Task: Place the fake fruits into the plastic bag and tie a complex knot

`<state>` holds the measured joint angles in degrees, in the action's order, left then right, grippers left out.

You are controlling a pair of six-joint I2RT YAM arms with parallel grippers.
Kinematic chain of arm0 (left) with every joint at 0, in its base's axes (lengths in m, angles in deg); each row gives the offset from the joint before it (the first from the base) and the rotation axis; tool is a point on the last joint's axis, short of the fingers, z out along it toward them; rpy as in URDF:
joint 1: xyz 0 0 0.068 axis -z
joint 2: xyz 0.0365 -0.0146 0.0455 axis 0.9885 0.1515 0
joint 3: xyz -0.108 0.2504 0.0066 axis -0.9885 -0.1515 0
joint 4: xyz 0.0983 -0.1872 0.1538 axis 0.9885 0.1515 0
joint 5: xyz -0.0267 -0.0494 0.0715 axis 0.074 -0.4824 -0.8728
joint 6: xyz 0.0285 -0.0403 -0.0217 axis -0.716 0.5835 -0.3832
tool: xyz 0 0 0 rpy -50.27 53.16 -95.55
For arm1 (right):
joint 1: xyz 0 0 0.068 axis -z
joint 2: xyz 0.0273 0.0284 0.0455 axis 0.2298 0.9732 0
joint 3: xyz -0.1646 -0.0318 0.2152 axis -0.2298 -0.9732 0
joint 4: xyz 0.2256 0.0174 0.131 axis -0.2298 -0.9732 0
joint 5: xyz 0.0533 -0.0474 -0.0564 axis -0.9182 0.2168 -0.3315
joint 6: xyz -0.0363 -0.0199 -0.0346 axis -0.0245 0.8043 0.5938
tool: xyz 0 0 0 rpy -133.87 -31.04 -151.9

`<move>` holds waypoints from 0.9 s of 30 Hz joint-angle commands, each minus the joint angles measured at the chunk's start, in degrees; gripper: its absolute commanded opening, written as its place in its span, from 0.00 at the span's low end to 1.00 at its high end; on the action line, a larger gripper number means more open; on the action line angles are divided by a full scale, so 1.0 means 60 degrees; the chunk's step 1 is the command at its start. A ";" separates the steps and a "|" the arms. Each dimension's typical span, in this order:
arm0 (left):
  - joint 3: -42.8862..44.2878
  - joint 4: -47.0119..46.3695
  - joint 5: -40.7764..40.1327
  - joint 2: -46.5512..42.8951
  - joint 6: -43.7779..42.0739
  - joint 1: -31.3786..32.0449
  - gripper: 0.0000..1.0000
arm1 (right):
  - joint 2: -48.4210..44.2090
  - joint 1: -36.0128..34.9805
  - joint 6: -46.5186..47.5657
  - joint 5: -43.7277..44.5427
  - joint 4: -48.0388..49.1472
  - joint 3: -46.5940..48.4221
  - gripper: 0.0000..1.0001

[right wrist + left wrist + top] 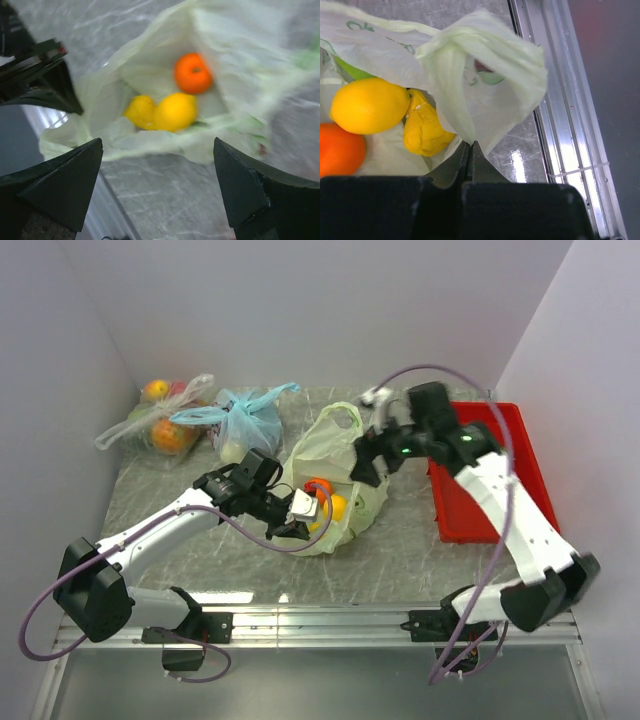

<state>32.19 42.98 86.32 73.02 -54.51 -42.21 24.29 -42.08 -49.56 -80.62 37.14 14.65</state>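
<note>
On the surface (400,560), the plastic bag (320,445) lies at centre with its mouth gaping. Your left end effector (471,150) is clamped on its near rim. Your right end effector (157,145) is spread, holding nothing. The fake fruits (175,111) sit inside. Risk: a one-sided tug tips the bag, fruits roll out, and the film may tear.

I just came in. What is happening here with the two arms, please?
The left pincer is shut on a fold of the green bag at its mouth. An orange ball and two yellow fruits already lie inside. The right pincer hangs open above the bag, holding nothing. The handles are not knotted yet.
</note>
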 commanded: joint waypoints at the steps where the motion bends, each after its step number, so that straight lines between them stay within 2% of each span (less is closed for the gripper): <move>1: 0.0316 -0.0005 0.0136 -0.0221 0.0011 -0.0022 0.00 | -0.1005 0.1978 -0.0004 -0.0219 0.0287 -0.0050 0.98; 3: 0.0331 -0.0005 0.0092 -0.0236 0.0011 -0.0022 0.00 | -0.0874 0.2978 0.0069 0.0233 0.0213 -0.0108 0.98; 4: 0.0345 -0.0005 0.0092 -0.0222 -0.0018 -0.0022 0.00 | -0.0627 0.3375 0.0099 0.1091 0.0271 -0.0224 0.98; 5: 0.0345 -0.0020 0.0121 -0.0236 0.0011 -0.0022 0.00 | -0.0436 0.4278 0.0389 0.1419 0.0272 -0.0269 0.98; 6: 0.0345 -0.0063 0.0136 -0.0207 0.0069 -0.0008 0.00 | -0.0216 0.4649 0.0580 0.1756 0.0344 -0.0298 0.98; 8: 0.0404 -0.0005 0.0223 -0.0120 0.0084 -0.0022 0.00 | 0.0530 0.5833 0.1382 0.2487 0.0520 -0.0357 0.98; 9: 0.0390 0.0024 0.0267 -0.0076 0.0055 -0.0022 0.00 | 0.1171 0.6173 0.2099 0.2666 0.0666 -0.0270 0.99; 12: 0.0360 0.0010 0.0253 -0.0031 0.0011 -0.0022 0.00 | 0.2693 0.7022 0.2953 0.3252 0.0769 0.0227 1.00; 16: 0.0141 -0.0298 0.0267 -0.0163 0.0200 -0.0022 0.00 | 0.4689 0.7801 0.3672 0.3619 0.0843 0.1936 1.00; 21: 0.0009 -0.0255 0.0312 -0.0178 0.0143 -0.0022 0.00 | 0.7060 0.8022 0.4069 0.3868 0.0477 0.3844 1.00; 27: 0.0052 -0.0182 0.0194 -0.0236 0.0055 -0.0022 0.00 | 0.8835 0.8066 0.4011 0.3707 0.0067 0.5559 1.00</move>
<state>32.21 42.28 86.38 73.02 -53.66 -42.21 74.23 6.57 -26.77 -58.46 39.57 42.89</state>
